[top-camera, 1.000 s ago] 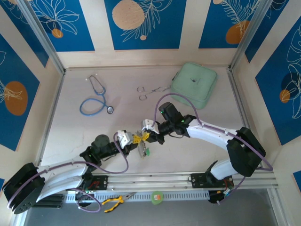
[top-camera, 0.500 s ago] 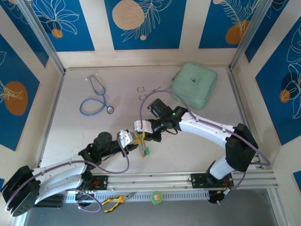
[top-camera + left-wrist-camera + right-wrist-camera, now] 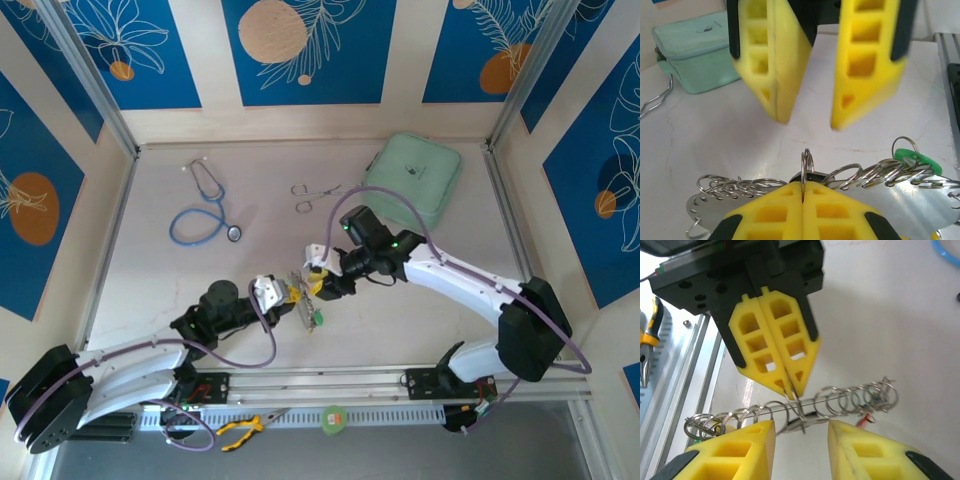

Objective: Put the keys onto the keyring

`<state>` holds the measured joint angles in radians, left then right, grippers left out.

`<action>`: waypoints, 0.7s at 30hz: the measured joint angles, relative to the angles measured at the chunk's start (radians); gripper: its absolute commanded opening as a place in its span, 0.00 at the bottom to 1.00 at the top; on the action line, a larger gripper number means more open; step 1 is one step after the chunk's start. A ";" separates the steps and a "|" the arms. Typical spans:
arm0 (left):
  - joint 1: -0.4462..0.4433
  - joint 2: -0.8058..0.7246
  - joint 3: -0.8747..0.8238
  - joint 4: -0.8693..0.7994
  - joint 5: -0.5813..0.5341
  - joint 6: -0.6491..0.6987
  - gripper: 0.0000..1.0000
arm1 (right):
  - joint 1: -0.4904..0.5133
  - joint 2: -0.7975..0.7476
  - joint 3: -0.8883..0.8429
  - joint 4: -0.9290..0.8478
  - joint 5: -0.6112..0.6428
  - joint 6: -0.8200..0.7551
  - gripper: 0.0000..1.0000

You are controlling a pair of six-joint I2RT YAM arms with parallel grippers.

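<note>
Table (image 3: 400, 330) bare at right and near left; stethoscope (image 3: 233, 232), forceps (image 3: 312, 193) and green pouch (image 3: 412, 180) line the far side.

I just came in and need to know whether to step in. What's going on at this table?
The left gripper is shut on one steel split ring, part of a row of rings low over the table near its front edge. The right gripper faces it with jaws open, holding nothing. A green-headed key hangs at one end of the row. The stethoscope, forceps and mint pouch lie farther back.
</note>
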<state>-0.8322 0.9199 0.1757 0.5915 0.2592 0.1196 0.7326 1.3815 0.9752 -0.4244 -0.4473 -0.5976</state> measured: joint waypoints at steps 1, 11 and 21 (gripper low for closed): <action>0.000 0.001 -0.008 0.016 0.003 -0.006 0.00 | -0.012 -0.005 -0.011 0.022 -0.017 0.009 0.34; 0.000 0.018 -0.027 0.105 0.021 -0.043 0.00 | -0.021 -0.001 -0.080 0.130 -0.122 0.034 0.34; 0.000 0.045 -0.031 0.156 0.040 -0.062 0.00 | -0.019 0.056 -0.081 0.168 -0.152 0.033 0.00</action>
<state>-0.8322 0.9649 0.1452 0.7475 0.2996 0.0574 0.7139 1.4372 0.8944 -0.2565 -0.5991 -0.5644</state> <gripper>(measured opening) 0.064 0.116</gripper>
